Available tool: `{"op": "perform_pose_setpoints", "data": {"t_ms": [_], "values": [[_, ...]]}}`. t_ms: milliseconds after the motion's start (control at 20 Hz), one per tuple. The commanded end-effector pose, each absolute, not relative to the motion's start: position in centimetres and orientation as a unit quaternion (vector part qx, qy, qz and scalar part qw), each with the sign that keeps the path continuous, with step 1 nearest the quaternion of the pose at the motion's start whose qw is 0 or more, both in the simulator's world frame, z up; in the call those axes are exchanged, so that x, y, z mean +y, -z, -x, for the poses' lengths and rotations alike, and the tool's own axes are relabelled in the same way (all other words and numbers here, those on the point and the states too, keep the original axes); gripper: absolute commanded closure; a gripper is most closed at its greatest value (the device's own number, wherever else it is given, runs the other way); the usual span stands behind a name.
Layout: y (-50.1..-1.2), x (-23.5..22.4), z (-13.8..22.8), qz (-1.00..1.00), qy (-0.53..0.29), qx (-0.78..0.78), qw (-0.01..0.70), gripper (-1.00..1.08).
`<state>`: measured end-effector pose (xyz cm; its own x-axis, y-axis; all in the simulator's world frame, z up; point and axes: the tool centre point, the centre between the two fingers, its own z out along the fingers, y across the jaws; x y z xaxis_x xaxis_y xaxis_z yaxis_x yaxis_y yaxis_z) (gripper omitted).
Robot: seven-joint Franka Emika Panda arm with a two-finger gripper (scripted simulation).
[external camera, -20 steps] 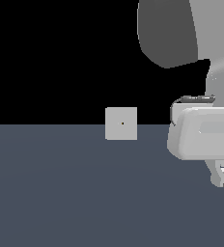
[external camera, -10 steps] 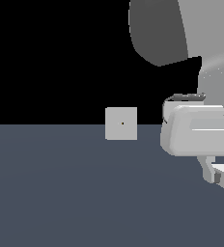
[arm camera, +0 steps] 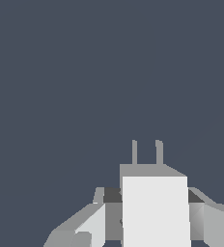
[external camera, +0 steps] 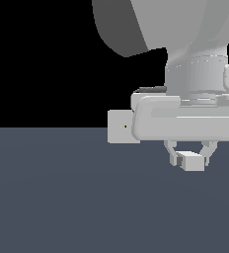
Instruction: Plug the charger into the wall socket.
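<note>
The charger [external camera: 192, 161] is a small pale boxy block held between my gripper's [external camera: 190, 159] fingers, lifted above the grey floor. In the wrist view the charger [arm camera: 155, 207] shows two thin prongs sticking out ahead, with a finger [arm camera: 87, 229] on each side. The wall socket [external camera: 121, 127] is an upright light grey square plate with a tiny dark dot, toward the exterior view's left of the charger. Its right edge is hidden behind the gripper body [external camera: 185, 118]. The socket is out of the wrist view.
The flat dark grey floor [external camera: 62, 197] fills the lower half of the exterior view, with black background above. The large grey arm [external camera: 151, 24] looms at the top right.
The arm and gripper body have moved toward the exterior view's left, carrying the charger with them. The gripper body now overlaps the socket's right edge.
</note>
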<state>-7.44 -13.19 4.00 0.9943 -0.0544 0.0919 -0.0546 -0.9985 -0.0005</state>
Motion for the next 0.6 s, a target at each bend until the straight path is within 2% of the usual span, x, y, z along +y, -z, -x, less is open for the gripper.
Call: {"op": "perform_pose_setpoints", "data": {"t_ms": [0,550], "values": [[-4.9,-11.3,6.3,-0.998,-0.046,-0.035,0.001,1.08],[-8.6,-4.1,1.2,-0.997,-0.046,-0.067,0.003,1.08]]}}
